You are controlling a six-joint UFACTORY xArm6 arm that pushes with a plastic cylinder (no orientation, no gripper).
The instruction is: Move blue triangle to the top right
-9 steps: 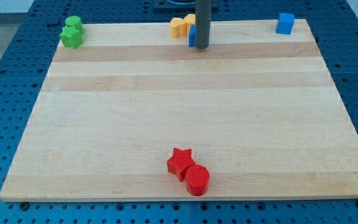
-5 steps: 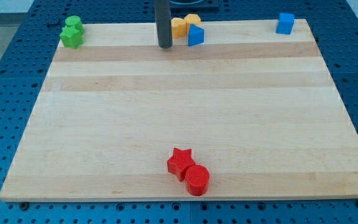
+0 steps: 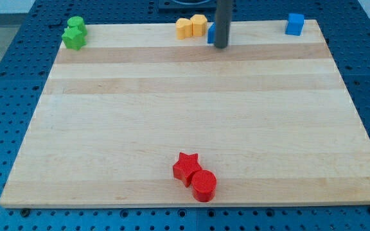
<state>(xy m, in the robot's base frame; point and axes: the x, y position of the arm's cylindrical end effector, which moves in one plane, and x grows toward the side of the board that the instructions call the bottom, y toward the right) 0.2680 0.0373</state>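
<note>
One view is all you are getting here. You are looking down at a wooden bench (image 3: 191, 115) sitting on a blue pegboard (image 3: 5, 77).

My tip (image 3: 221, 47) is resting on the bench near the view's top edge, a little right of the middle. The rod is rising straight up from it and running out of the view's top. There is no gripper on this arm, so I cannot tell you of any opening or hold; the rod is simply standing on the wood.

The blue triangle (image 3: 210, 34) is sitting right behind the rod, on the tip's left side, and the rod is covering most of it. You are seeing only a narrow blue strip, so the shape itself is hard to make out. The tip and this block are looking as if they are touching, though I cannot tell for sure.

Just left of the blue triangle, two orange blocks (image 3: 191, 27) are sitting side by side at the top edge. A blue cube (image 3: 294, 24) is sitting in the top right corner, well apart from the tip.

Two green blocks (image 3: 74, 33) are huddling together in the top left corner, one partly behind the other.

Near the view's bottom edge, around the middle, a red star (image 3: 186, 167) and a red cylinder (image 3: 203, 185) are touching, the cylinder lying lower and to the right.
</note>
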